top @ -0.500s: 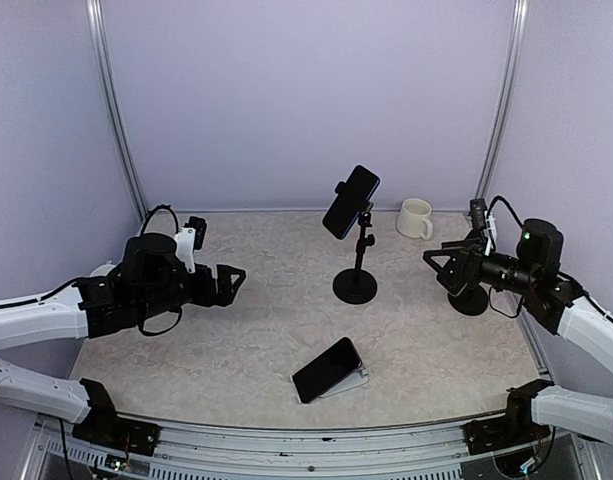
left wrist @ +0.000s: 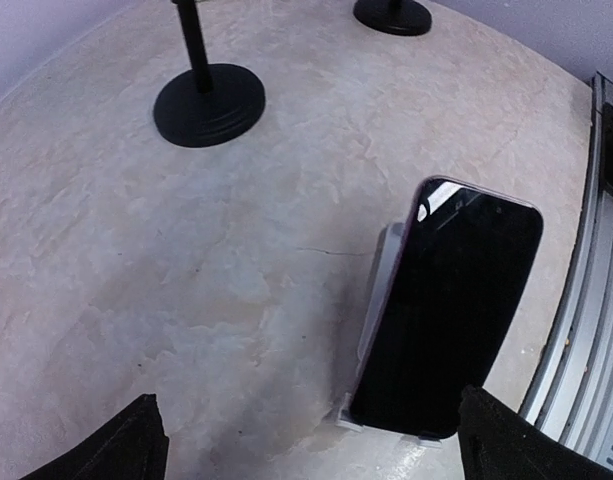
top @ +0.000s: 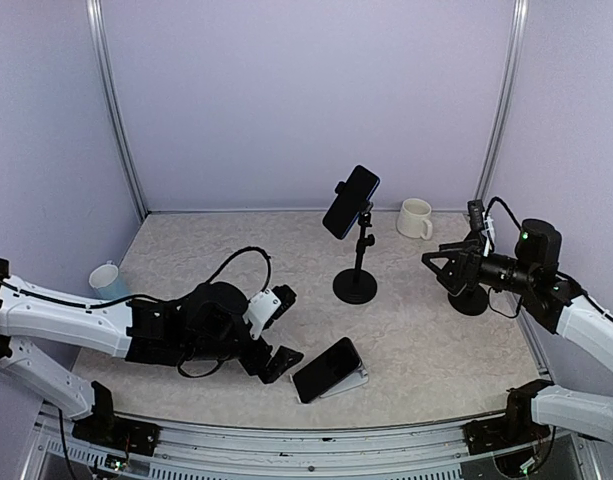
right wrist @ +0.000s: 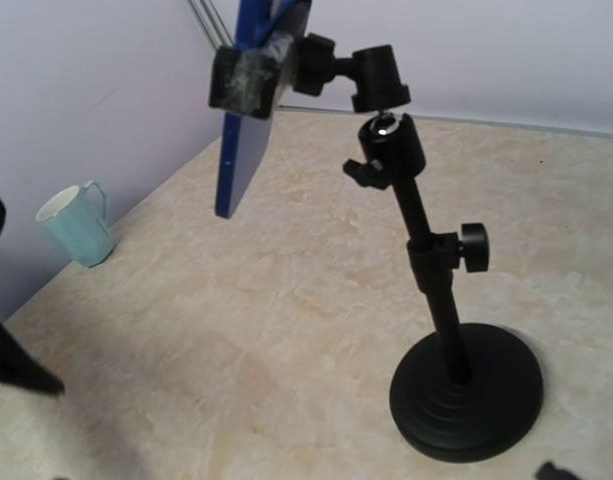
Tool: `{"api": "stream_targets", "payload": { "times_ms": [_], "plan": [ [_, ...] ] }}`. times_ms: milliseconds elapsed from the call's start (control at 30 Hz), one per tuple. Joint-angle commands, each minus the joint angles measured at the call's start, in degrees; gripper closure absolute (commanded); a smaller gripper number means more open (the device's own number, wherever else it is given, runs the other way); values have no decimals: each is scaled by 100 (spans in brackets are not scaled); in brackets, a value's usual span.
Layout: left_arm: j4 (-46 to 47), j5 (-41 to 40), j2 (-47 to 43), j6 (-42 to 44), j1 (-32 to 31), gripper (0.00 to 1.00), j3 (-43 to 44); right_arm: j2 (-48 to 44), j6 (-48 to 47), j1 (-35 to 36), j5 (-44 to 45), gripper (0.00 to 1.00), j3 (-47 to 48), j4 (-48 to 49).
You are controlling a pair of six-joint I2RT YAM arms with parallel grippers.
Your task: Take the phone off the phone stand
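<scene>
A dark phone (top: 326,368) leans on a low white stand (top: 355,381) near the table's front. In the left wrist view this phone (left wrist: 451,310) sits on its white stand (left wrist: 381,290) just ahead and to the right. My left gripper (top: 285,330) is open right beside the phone's left end, without touching it. Its right fingertip (left wrist: 511,445) is next to the phone's lower corner. A second phone (top: 350,201), blue-backed (right wrist: 251,130), is clamped on a tall black stand (top: 358,265) at centre. My right gripper (top: 438,268) hangs open to the right of that stand, apart from it.
A cream mug (top: 415,218) stands at the back right. A teal mug (top: 106,278) sits by the left wall. Another black round base (top: 471,300) lies under my right arm. The metal rail (left wrist: 586,330) runs along the table's front edge, close to the low stand.
My left arm has swung from the left side down and right, up to the phone on the low stand, uncovering the teal mug. The right arm has hardly moved.
</scene>
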Motion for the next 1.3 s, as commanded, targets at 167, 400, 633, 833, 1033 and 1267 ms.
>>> {"api": "stream_targets", "payload": {
  "times_ms": [167,400,633,833,1033,1267],
  "plan": [
    [464,401,860,458,-514,1,332,-61,-16,-33,-109,0,-113,168],
    [769,765,1378,575,-578,1,426,-85,-31,-25,-139,0,-143,140],
    [878,916,1757,665,-570,1,523,-71,-88,-33,-150,0,-136,106],
    [937,996,2033,688,-504,1,625,-34,-103,-33,-179,0,-139,121],
    [961,1024,2256,747,-413,1,759,-21,-129,-29,-173,0,-151,124],
    [1060,1069,2385,787,-321,6,815,-14,-158,-33,-170,0,-154,124]
  ]
}}
